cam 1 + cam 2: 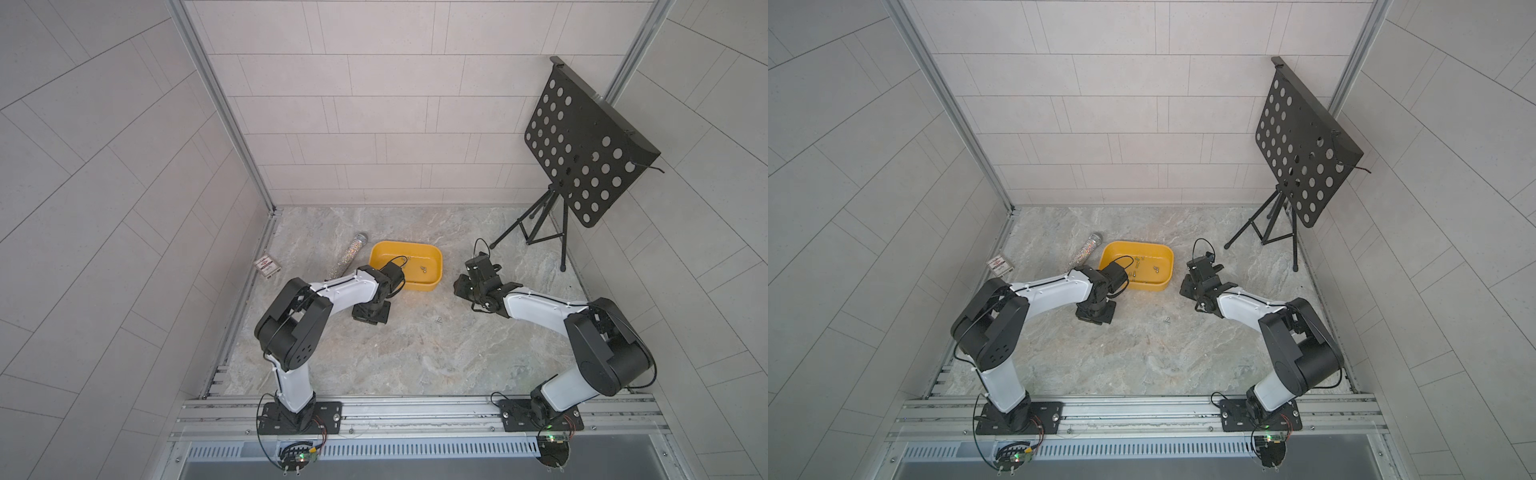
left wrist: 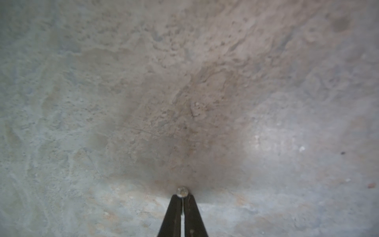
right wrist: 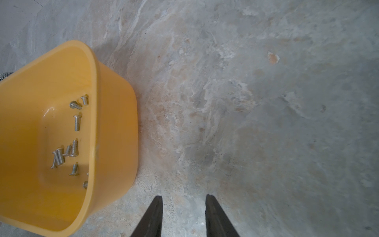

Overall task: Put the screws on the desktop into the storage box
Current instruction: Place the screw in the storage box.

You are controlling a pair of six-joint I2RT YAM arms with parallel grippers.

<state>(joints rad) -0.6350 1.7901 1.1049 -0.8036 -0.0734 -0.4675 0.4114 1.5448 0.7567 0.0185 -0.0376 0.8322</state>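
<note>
The left hand (image 2: 182,198) held its two dark fingers (image 2: 174,215) pinched together on a small silver screw (image 2: 182,192), whose round head showed just past the tips. Beyond the hand lay the mottled grey-beige surface (image 2: 143,82), shadowed directly ahead of the fingertips and paler to either side.

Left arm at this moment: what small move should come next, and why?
Probably lift the left end effector straight up: its jaws are closed on a screw at the desktop, and the storage box stands close by, with a rim to clear.
</note>
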